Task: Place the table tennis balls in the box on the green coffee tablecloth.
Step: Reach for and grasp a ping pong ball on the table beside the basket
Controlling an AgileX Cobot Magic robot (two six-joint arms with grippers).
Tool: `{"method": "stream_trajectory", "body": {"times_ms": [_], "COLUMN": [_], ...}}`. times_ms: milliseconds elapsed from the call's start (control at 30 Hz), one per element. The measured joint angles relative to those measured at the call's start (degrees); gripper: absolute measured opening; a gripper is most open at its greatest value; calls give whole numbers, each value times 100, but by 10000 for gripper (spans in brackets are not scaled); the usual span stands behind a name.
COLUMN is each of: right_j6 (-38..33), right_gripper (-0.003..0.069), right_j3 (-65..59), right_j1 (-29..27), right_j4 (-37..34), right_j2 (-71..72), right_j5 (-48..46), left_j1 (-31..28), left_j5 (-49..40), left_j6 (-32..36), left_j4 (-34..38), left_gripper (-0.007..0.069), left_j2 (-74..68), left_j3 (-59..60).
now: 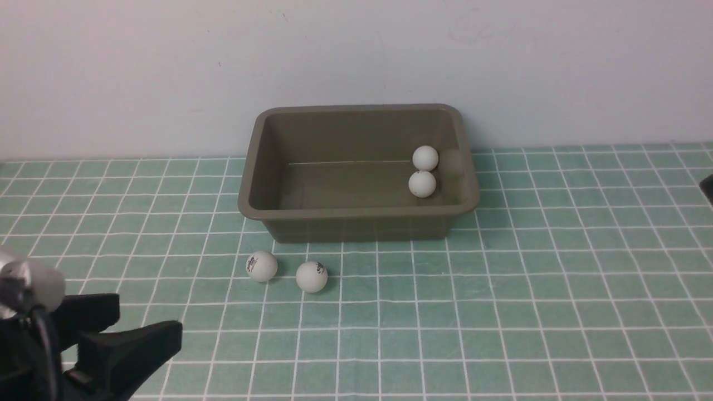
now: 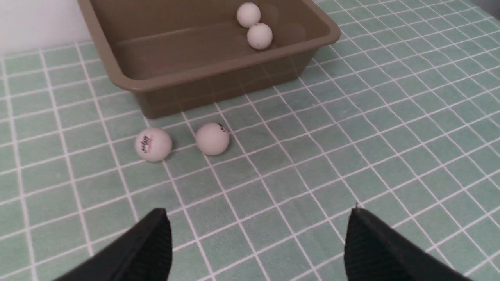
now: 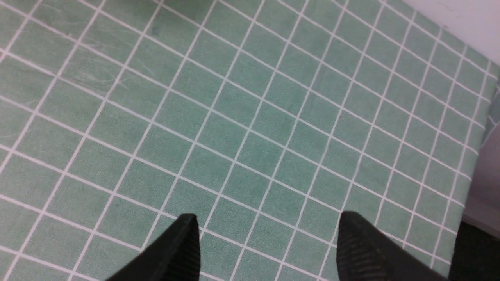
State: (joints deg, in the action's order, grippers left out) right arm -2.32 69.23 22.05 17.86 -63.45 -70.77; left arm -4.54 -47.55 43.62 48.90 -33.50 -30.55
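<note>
Two table tennis balls [image 1: 425,158] lay in the box [image 1: 356,227]; two others [image 1: 262,265] waited on the green coffee tablecloth [image 1: 557,278] (beside it). Left tool [image 2: 256,218] and right tool [image 3: 265,220] stood released, empty.

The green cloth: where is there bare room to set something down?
Bare: the cloth right of the box and in front of its right half; the box's left half too. Crowded: two balls on the cloth near its front-left corner, two more inside by its right wall.

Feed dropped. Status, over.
Left tool open, empty; right tool open, empty. Two small white balls inside olive-brown plastic tub, two on green checked cloth. Nothing blocking.
</note>
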Motion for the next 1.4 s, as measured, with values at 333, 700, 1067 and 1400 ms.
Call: {"method": "stream_trajectory", "body": {"times_ms": [333,700,1067,1400], "right_j6": [9,-157,-161,-161], "right_gripper": [432,432,432,432], "right_j3": [0,0,0,0], "right_j1": [0,0,0,0], "right_j4": [-236,-614,-653,-676], "right_j2": [252,252,252,252], "right_j5": [-7,132,286,304], "left_j1": [0,0,51,408], "left_j5": [-204,-491,-503,-236], "left_j6": [1001,473,175,185], "left_j4": [428,-828,-1177,-1220], "left_gripper": [534,534,534,535], "left_j2": [-2725,-4519,-5824,-6876], "left_j3": [-977,-2833,-3470,-3818]}}
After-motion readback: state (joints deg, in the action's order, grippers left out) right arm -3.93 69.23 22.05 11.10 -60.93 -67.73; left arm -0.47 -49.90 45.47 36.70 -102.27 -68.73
